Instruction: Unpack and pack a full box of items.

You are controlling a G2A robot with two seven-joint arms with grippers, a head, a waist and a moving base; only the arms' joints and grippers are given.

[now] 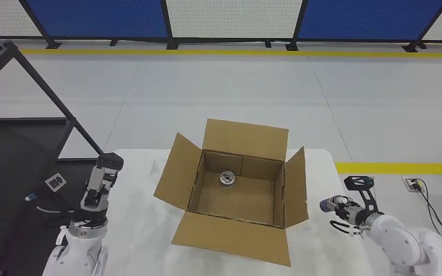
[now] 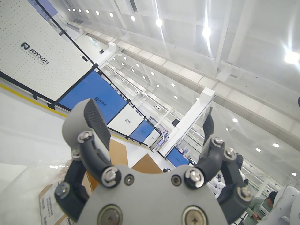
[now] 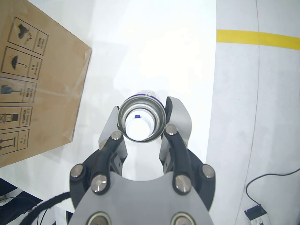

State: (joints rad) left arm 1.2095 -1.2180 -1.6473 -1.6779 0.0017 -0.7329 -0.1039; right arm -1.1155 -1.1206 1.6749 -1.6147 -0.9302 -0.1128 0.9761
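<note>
The left gripper (image 2: 152,122) pointed up toward the ceiling (image 2: 187,24), its jaws spread wide with nothing between them. One ribbed black pad (image 2: 96,120) faced inward, and the opposite pad showed nearly edge-on. Below the jaws, brown flaps of the cardboard box (image 2: 144,163) rose past the gripper's base, and a printed white label (image 2: 49,203) sat on one brown face. Beside it lay the white worktop (image 2: 16,186). Farther off stood a row of white and blue partition panels (image 2: 30,54), with bright round lights (image 2: 206,32) overhead.

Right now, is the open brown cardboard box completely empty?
No, one small round silver item sits inside the open brown cardboard box, near its far wall.
</note>
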